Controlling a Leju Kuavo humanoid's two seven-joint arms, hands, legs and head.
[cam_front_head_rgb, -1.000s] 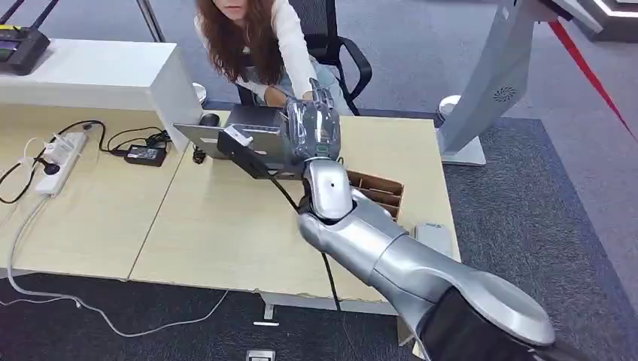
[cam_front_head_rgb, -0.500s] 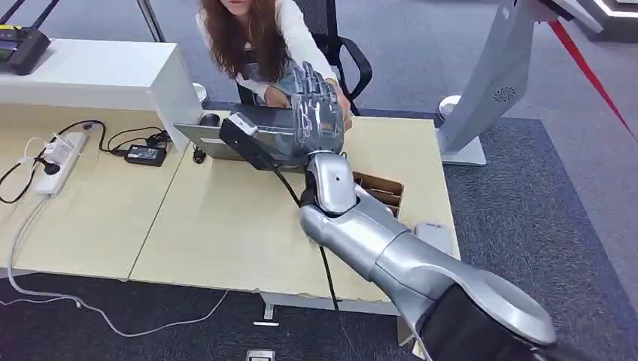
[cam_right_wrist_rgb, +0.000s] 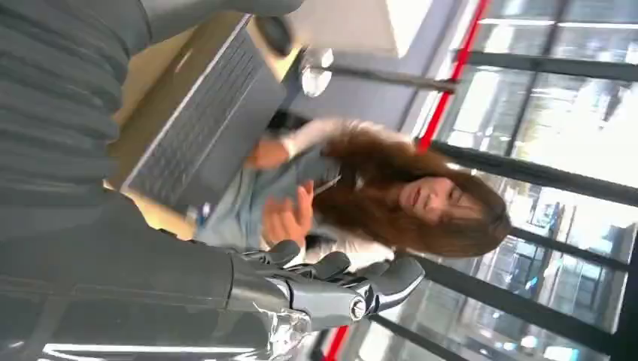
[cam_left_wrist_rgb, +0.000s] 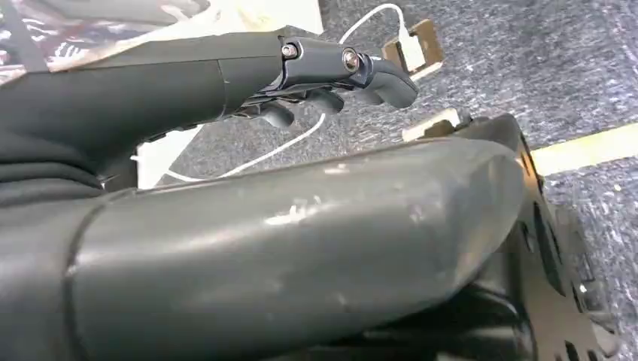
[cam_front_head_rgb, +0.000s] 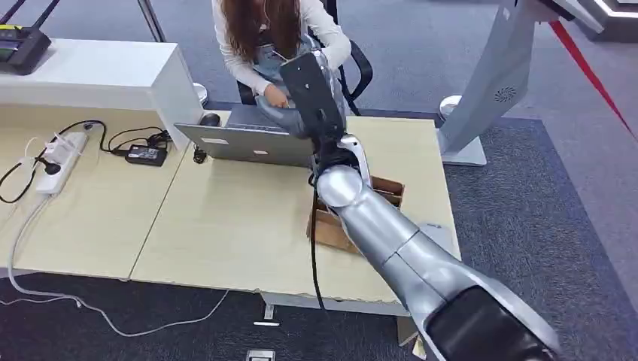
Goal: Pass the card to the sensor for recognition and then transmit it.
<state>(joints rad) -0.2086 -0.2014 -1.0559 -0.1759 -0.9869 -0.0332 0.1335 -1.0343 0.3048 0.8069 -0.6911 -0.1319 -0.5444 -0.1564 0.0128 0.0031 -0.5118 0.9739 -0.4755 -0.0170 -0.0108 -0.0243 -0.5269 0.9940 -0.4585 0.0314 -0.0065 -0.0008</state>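
Right robot hand [cam_front_head_rgb: 310,94] raised above laptop [cam_front_head_rgb: 248,143], card unseen; person [cam_front_head_rgb: 274,37] beyond

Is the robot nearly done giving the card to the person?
Probably near the end, but I cannot be sure. In hand: the right hand reaches over the laptop toward the seated person, whose hand is raised close to it. The card is too hard to make out, so scanning and hand-over cannot be confirmed. The left hand hangs near the floor.

The right hand [cam_front_head_rgb: 312,90] hides part of the person [cam_front_head_rgb: 278,37] — whose head the head view's top edge cuts off. The card cannot be made out — too small or covered.
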